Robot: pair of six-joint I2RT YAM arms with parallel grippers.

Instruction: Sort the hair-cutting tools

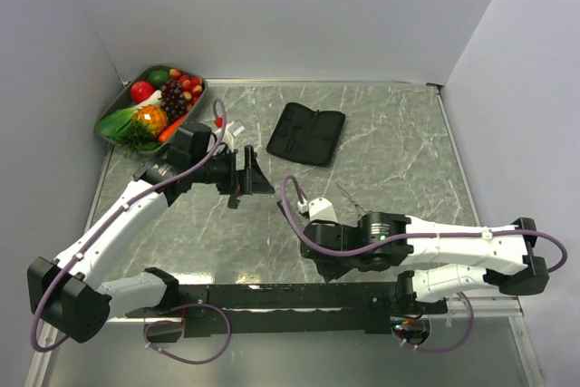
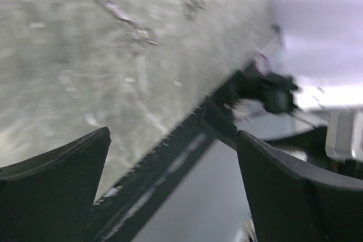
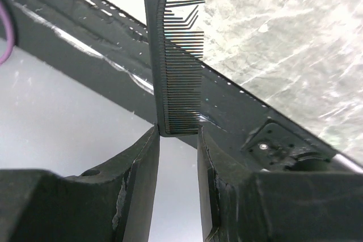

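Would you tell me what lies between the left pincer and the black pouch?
That stretch is bare tabletop; left pincer and black pouch show in the top view.

Black pouch [image 1: 306,133] and fruit tray [image 1: 198,101]
The pouch lies flat on the marble table [image 1: 399,151]; the tray sits at its far-left corner.

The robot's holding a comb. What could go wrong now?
The right pincer pinches the comb only at its very end, so it might swivel or slip out. The scissors lie flat on the table; the open left pincer could knock the comb loose trying to take it.
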